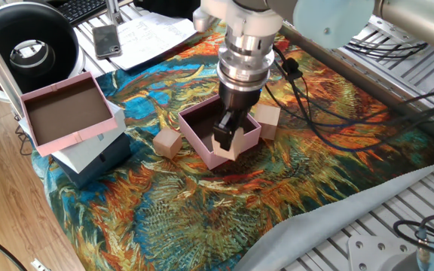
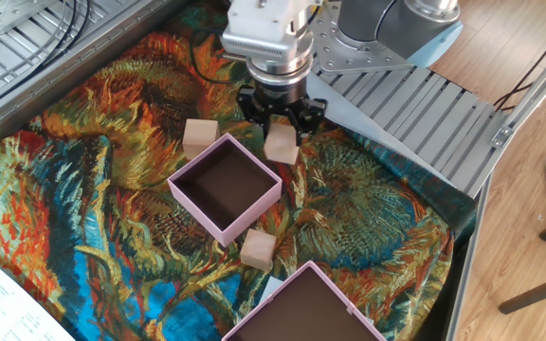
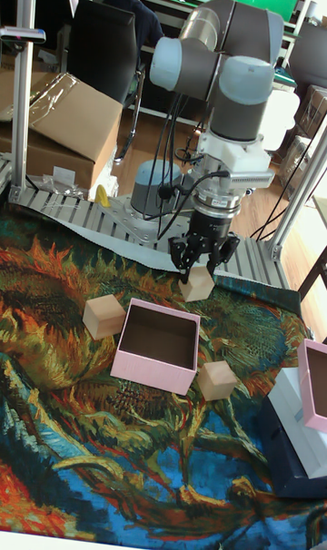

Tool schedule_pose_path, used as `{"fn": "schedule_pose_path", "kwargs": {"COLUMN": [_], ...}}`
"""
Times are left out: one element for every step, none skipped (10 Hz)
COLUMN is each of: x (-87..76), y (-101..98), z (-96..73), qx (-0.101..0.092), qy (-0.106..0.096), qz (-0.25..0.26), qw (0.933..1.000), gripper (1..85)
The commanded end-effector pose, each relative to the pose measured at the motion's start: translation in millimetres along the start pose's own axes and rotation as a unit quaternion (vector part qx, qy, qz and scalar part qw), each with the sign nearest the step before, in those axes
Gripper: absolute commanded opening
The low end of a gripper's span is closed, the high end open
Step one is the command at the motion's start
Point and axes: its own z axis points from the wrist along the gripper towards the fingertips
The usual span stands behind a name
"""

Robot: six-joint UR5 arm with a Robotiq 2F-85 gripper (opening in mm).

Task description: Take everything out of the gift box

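The gift box (image 2: 224, 194) is pale pink outside with a dark brown inside. Three wooden cubes are light tan with plain faces: one cube (image 2: 282, 145) at the box's 1 o'clock in the black gripper (image 2: 280, 131), a second cube (image 2: 199, 135) at its 11 o'clock, a third cube (image 2: 258, 250) at its 5 o'clock. The cloth (image 2: 83, 189) under them is printed with painterly sunflowers in orange, yellow, red, teal and blue. The larger tray (image 1: 65, 111) is pink with a brown inside and sits on a white and navy box (image 1: 96, 160). The arm (image 3: 222, 69) is silver-grey with pale blue caps.
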Motion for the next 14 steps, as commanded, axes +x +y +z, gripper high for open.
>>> {"fn": "schedule_pose_path", "kwargs": {"x": [11.6, 10.6, 6.7, -2.3, -14.0, -23.2, -29.5, -36.5, -40.6, -46.0, -50.3, -52.5, -54.0, -53.7], "y": [9.0, 4.9, 0.5, -3.8, -4.5, -8.0, -14.2, -19.3, -22.3, -27.6, -33.2, -38.4, -43.5, -47.9], "z": [19.0, 26.8, 29.0, 31.5, 35.0, 39.6, 45.1, 49.7, 53.0, 56.5, 59.9, 63.7, 68.2, 73.8], "qx": [-0.017, -0.015, -0.009, -0.004, -0.007, -0.005, 0.001, 0.007, 0.009, 0.013, 0.016, 0.015, 0.015, 0.015], "qy": [0.005, -0.002, -0.007, -0.019, -0.034, -0.043, -0.047, -0.053, -0.056, -0.061, -0.065, -0.066, -0.071, -0.074], "qz": [0.002, -0.001, -0.003, -0.002, 0.006, 0.009, 0.009, 0.008, 0.007, 0.005, 0.001, -0.003, -0.008, -0.011], "qw": [0.9998, 0.9999, 0.9999, 0.9998, 0.9994, 0.999, 0.9988, 0.9985, 0.9984, 0.9981, 0.9978, 0.9977, 0.9974, 0.9971], "gripper": [35.3, 35.3, 35.3, 35.0, 34.7, 33.7, 33.3, 33.0, 32.7, 32.3, 32.3, 32.3, 32.3, 32.3]}}
